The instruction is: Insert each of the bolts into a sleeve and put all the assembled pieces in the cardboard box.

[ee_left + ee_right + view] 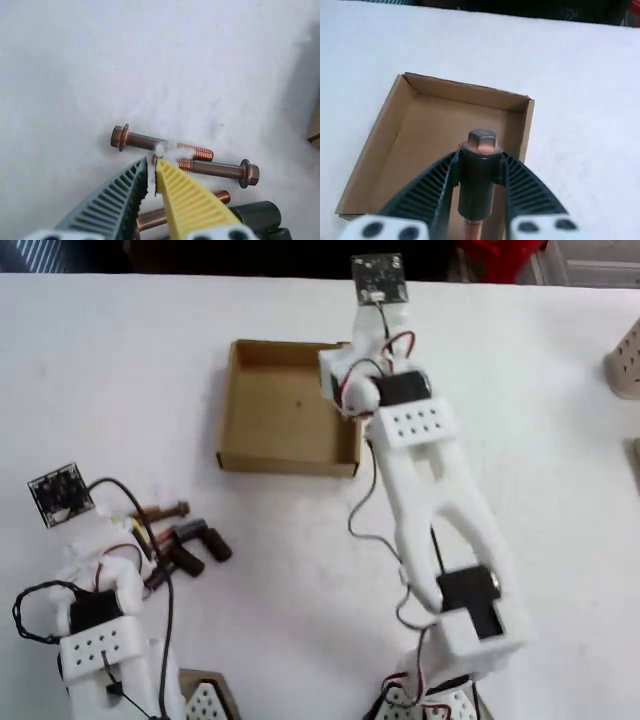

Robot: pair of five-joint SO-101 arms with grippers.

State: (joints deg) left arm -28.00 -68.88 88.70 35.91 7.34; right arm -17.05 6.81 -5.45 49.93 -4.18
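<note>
My right gripper [480,160] is shut on a black sleeve [477,186] with a copper bolt [481,140] through it, head up. It hangs over the open cardboard box [468,93], close to one side wall. In the high view the box [285,462] lies mid-table with this gripper [338,380] at its right edge. My left gripper [152,166], grey and yellow, is shut with nothing in it, its tips just above loose copper bolts [150,142] [220,170]. A black sleeve [256,214] lies beside them. The loose bolts [165,511] and sleeves [200,536] cluster at the left.
A beige perforated object [625,362] stands at the far right edge of the white table [520,350]. Another perforated piece [205,702] sits at the front edge by the left arm's base. Thin cables hang from both arms.
</note>
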